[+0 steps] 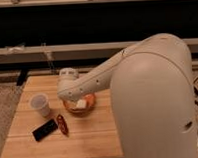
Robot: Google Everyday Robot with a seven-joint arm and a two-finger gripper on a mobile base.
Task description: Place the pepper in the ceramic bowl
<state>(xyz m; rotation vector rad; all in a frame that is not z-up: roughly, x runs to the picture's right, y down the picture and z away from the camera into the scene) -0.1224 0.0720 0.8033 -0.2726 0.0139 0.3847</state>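
Note:
The pepper [62,124] is small, slim and dark red. It lies on the wooden table [90,139], in front of and to the left of the ceramic bowl [87,101]. The bowl is shallow and orange-brown, with a pale block [81,104] inside. My white arm reaches from the right, and its gripper end [69,88] hangs over the bowl's back-left rim, partly hiding it. The gripper is apart from the pepper, above and behind it.
A white plastic cup [40,104] stands left of the bowl. A flat black slab [45,129] lies just left of the pepper. My bulky arm body [154,105] covers the table's right side. A dark shelf and rail run behind the table.

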